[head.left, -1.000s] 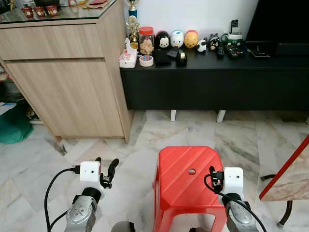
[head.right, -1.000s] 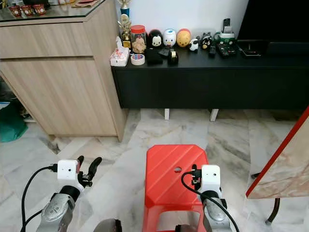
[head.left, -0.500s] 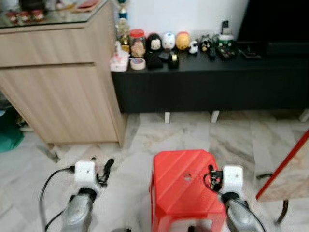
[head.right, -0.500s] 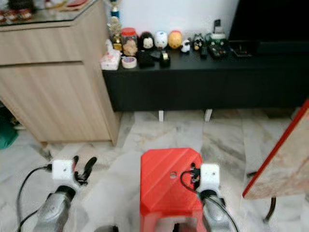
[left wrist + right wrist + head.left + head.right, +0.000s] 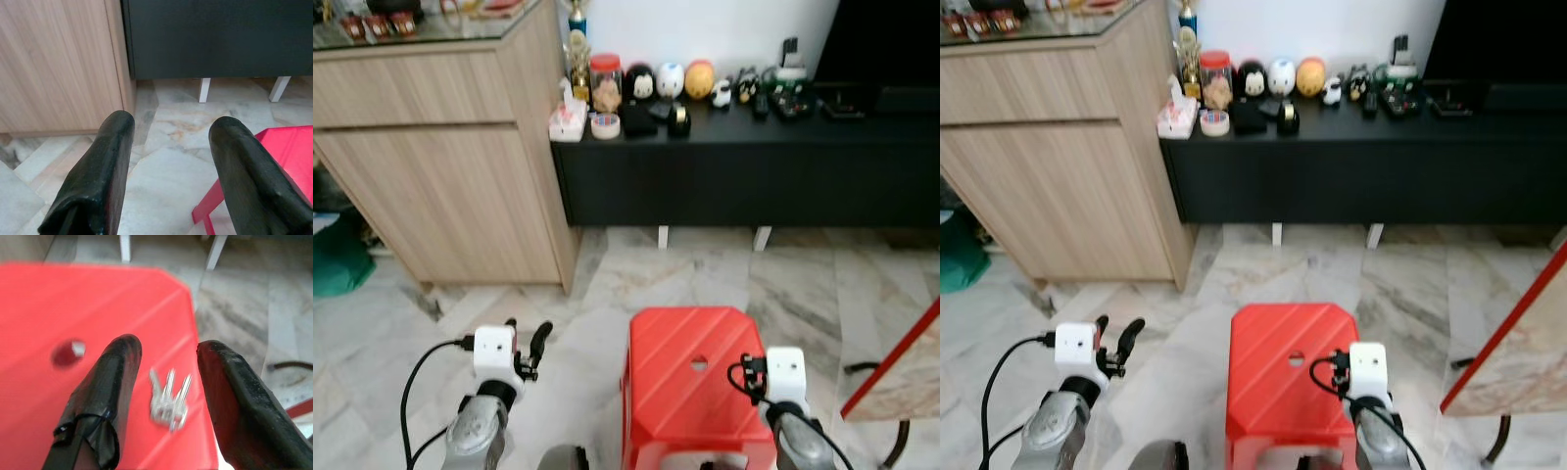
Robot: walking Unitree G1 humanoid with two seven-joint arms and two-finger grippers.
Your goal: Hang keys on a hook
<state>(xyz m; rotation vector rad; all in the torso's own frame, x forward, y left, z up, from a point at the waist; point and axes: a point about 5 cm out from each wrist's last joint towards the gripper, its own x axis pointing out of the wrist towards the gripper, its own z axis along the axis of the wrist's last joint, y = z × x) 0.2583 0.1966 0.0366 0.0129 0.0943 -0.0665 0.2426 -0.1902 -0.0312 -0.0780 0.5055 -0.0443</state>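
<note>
Directly between the spread fingers of the right gripper (image 5: 166,382), low in the right wrist frame, a silver bunch of keys (image 5: 168,399) is lying flat on the red stool (image 5: 58,308), untouched, blurred. Left gripper (image 5: 171,161) is hovering open and empty over the marble floor (image 5: 161,147), lower left of the head views.

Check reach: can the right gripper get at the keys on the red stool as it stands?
Probably yes. In the right wrist view the keys lie flat on the red stool, framed by the open right gripper, with nothing between them. It hangs over the stool's right side, so a short descent looks sufficient.
</note>
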